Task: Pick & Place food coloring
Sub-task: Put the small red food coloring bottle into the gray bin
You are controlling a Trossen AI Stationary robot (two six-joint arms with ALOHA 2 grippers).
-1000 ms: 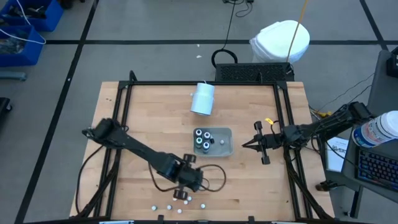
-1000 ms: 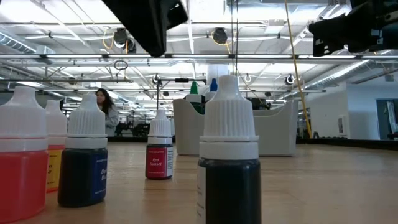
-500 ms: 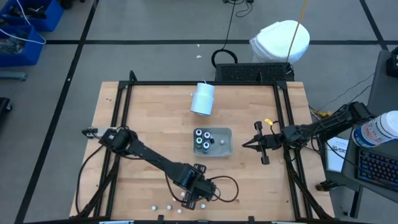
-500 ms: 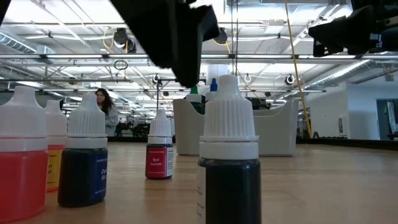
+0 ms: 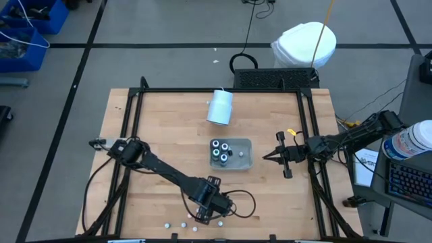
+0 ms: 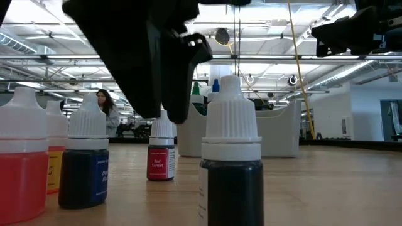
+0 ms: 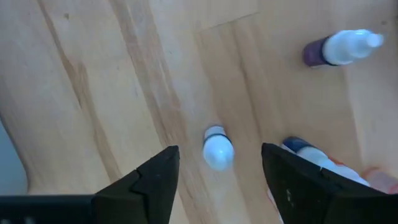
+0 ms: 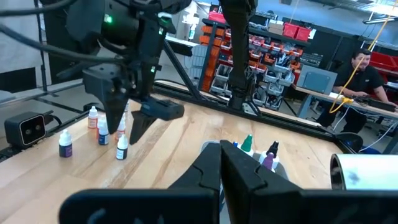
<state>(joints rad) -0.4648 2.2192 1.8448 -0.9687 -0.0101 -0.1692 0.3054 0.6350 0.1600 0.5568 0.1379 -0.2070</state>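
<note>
The left gripper (image 5: 206, 217), fingers spread and empty, hangs over loose food coloring bottles (image 5: 183, 225) standing along the table's (image 5: 169, 135) near edge; one white-capped bottle (image 7: 217, 149) sits between its fingers. More bottles stand in the grey tray (image 5: 246, 162) near the table's centre. The right gripper (image 5: 267, 158), clenched on nothing, waits near the right edge. Each bottle is probably light, rigid, smooth and easily toppled; a grip across the body below the cap looks safest.
</note>
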